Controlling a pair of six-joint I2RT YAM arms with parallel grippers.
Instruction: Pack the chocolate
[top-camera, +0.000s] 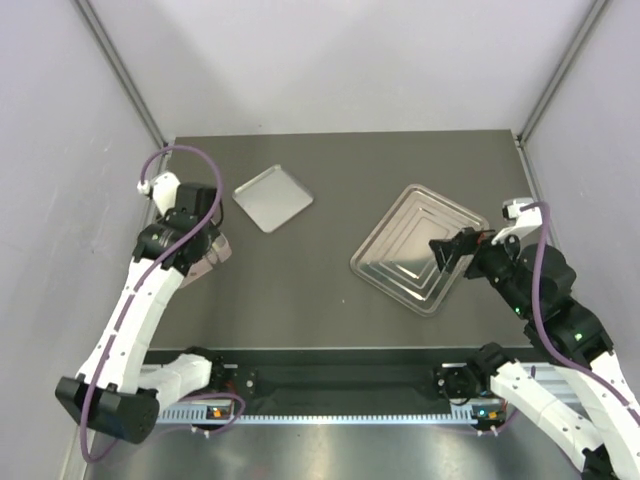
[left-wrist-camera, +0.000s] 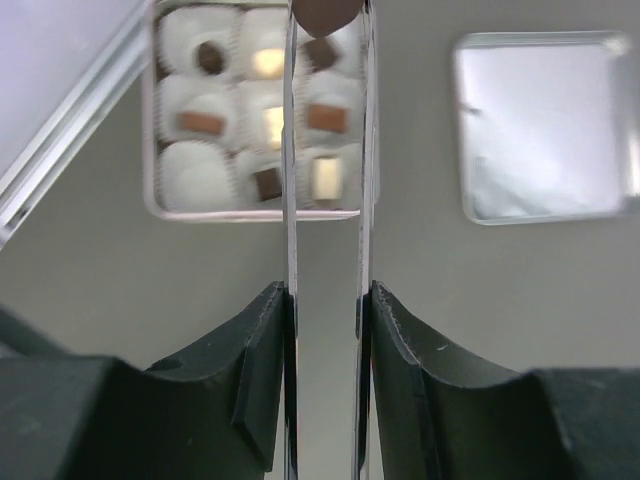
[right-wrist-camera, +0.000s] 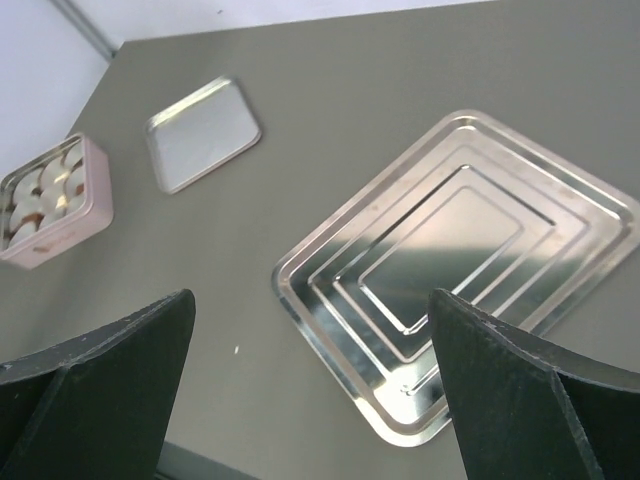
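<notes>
One white paper cup (left-wrist-camera: 195, 172) empty: left gripper (left-wrist-camera: 328, 300) clamps steel tongs (left-wrist-camera: 290, 200) pinching dark brown chocolate piece (left-wrist-camera: 322, 14), next shift over it; right gripper (right-wrist-camera: 310, 305) gapes wide, idle.

No text, label or number can be read anywhere.

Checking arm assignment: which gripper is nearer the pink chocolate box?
Left. The left gripper hangs above the box, pinching tweezers with a dark chocolate at their tip; the right gripper is open, far across the table above the ridged tray.
</notes>
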